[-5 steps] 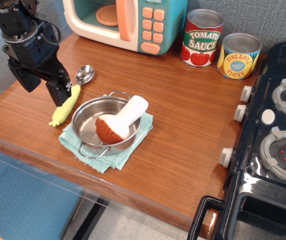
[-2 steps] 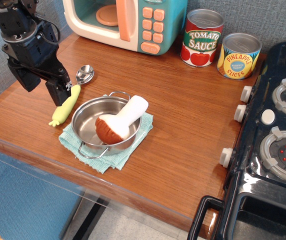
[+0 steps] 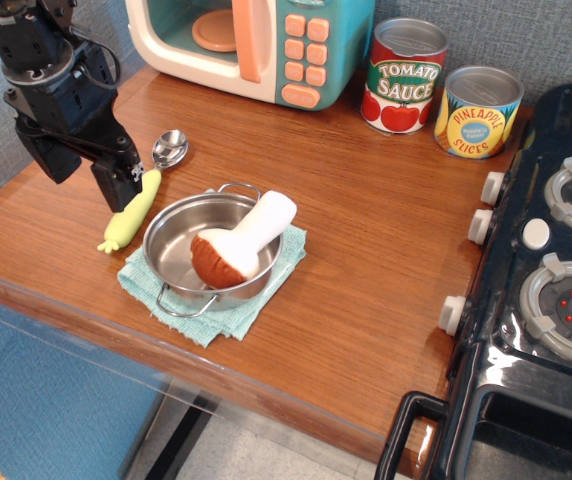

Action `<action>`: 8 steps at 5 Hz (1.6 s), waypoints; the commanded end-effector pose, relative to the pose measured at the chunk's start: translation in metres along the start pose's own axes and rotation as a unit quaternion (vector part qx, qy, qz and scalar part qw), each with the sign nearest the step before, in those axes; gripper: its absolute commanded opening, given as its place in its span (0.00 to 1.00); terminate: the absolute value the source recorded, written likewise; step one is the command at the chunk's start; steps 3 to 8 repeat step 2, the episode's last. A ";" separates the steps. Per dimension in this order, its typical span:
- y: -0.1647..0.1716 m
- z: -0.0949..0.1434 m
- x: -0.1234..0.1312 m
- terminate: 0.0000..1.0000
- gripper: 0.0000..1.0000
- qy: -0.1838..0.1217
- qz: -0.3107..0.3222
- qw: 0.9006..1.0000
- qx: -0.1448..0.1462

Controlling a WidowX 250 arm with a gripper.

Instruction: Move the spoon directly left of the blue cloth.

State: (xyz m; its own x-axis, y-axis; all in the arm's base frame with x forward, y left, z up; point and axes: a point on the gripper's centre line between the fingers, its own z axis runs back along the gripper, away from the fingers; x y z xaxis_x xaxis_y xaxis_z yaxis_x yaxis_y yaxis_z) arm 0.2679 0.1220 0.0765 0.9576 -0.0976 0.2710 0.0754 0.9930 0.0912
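Note:
The spoon [image 3: 138, 203] lies flat on the wooden counter [image 3: 366, 230], its pale yellow-green handle pointing to the front left and its silver bowl [image 3: 169, 150] to the back right. It lies just left of the blue cloth [image 3: 221, 315], a small gap away from it. The cloth lies under a steel pot [image 3: 171, 245] that holds a plush mushroom [image 3: 241, 245]. My black gripper [image 3: 88, 175] hangs at the spoon's left side, its right finger [image 3: 116, 185] in the air well above the counter. The jaws look spread and hold nothing.
A toy microwave [image 3: 256, 45] stands at the back, with a tomato sauce can [image 3: 404, 75] and a pineapple can [image 3: 477, 112] to its right. A black toy stove [image 3: 556, 270] fills the right side. The counter's front edge runs just below the cloth.

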 end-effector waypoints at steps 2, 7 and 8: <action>0.003 0.013 -0.006 1.00 1.00 -0.019 0.000 1.000 0.012; 0.003 0.013 -0.006 1.00 1.00 -0.019 0.000 1.000 0.012; 0.003 0.013 -0.006 1.00 1.00 -0.019 0.000 1.000 0.012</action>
